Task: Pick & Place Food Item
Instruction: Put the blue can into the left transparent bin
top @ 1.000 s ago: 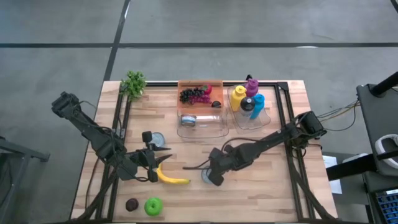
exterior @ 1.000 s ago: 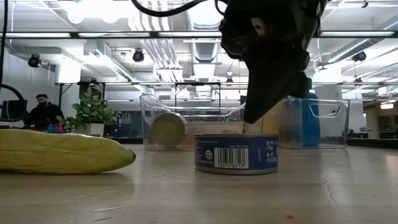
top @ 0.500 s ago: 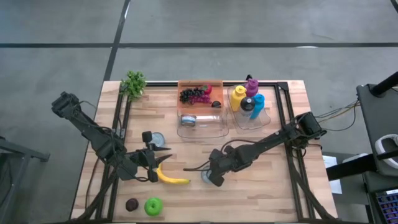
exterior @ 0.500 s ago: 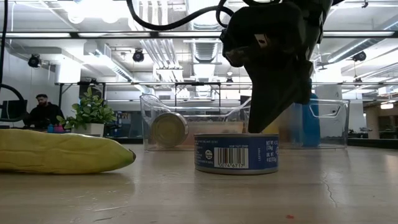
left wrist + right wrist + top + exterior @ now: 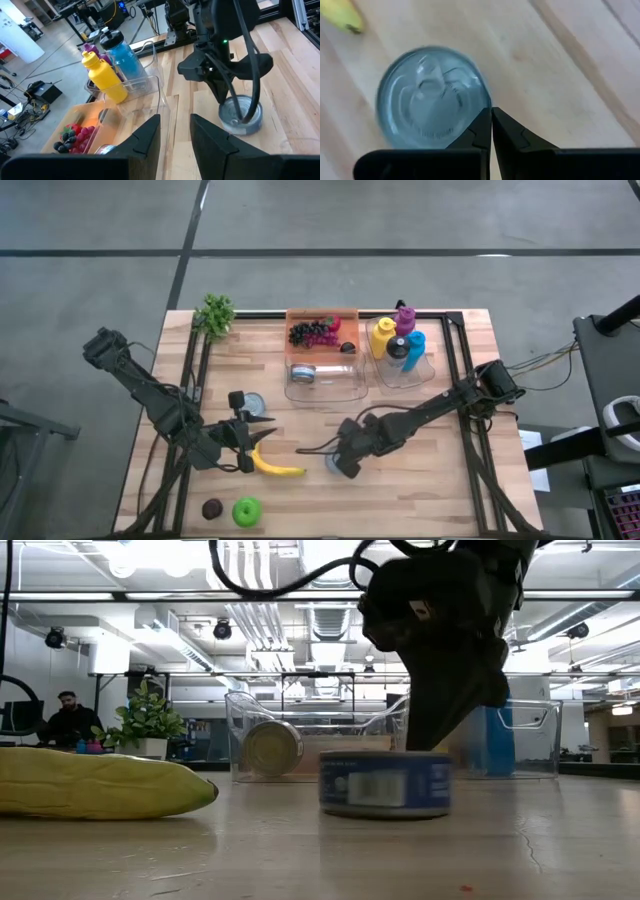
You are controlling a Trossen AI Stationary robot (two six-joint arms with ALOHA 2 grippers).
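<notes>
A flat silver can with a blue label (image 5: 385, 783) stands upright on the wooden table (image 5: 420, 480), right of a banana (image 5: 277, 467). My right gripper (image 5: 491, 114) is shut and its tips rest on the can's top (image 5: 331, 462). My left gripper (image 5: 175, 134) hovers open and empty just left of the banana (image 5: 252, 442), pointing toward the can. In the left wrist view the right gripper (image 5: 235, 107) stands over the can (image 5: 242, 116). My right gripper touches the can's lid at its rim (image 5: 479, 106) with its shut fingertips (image 5: 426, 740). The fingers slant down steeply from above and from the table's right. The can stays upright with its bottom on the table.
A clear bin (image 5: 322, 385) at the back holds grapes and another can. Beside it a bin (image 5: 405, 370) holds bottles. A small plant (image 5: 215, 314) stands at the far left corner. A green apple (image 5: 246, 511) and a dark fruit (image 5: 211, 508) lie near the front edge. A second can (image 5: 251, 403) lies by the left arm.
My right gripper has sunk a little, still shut, until its tips met the can's top. The can has shifted slightly toward the table's right and shows blurred.
</notes>
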